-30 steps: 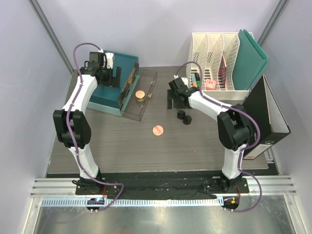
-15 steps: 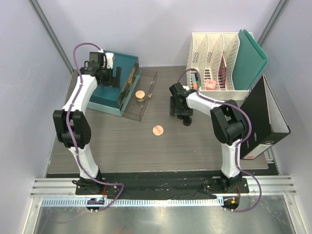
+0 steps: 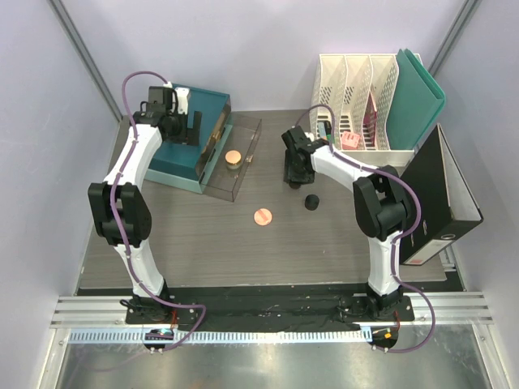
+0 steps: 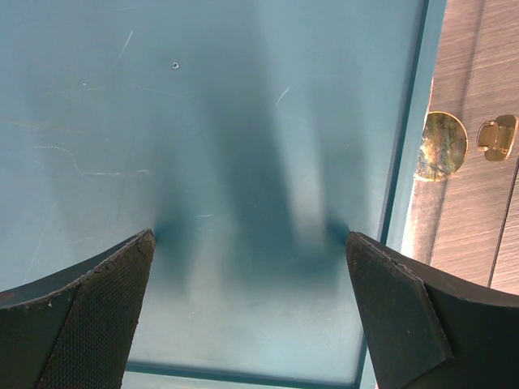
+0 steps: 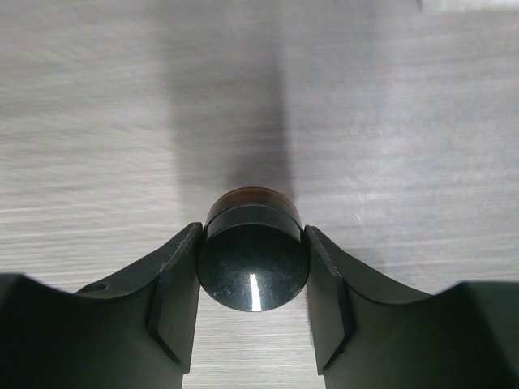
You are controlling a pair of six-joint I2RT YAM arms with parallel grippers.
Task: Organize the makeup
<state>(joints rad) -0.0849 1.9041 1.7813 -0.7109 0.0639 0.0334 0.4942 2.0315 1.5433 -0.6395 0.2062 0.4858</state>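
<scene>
Right gripper [image 5: 251, 243]: jaws partly closed, both pads pressed against the sides of a small black jar [image 5: 253, 271], glossy lid facing the wrist camera, brownish body below. Clamped on it. Can't tell if the jar is off the table [image 3: 203, 243] or resting on it. From above, this gripper [image 3: 293, 172] is far, right of centre, just in front of the white file holders [image 3: 357, 97]; the jar's edge shows just below it there.

Left gripper [image 4: 251, 243]: jaws wide apart, nothing between them, hanging over the flat top of the teal box [image 4: 243, 121] at far left.

Other makeup:
- second black jar [image 3: 310, 202], just near-right of the right gripper, not touching it
- pink compact [image 3: 262, 216], mid table, alone
- tan jar [image 3: 233, 158], inside the clear tray [image 3: 243, 174] beside the teal box

Black binder [image 3: 446, 194] lies at the right edge.
</scene>
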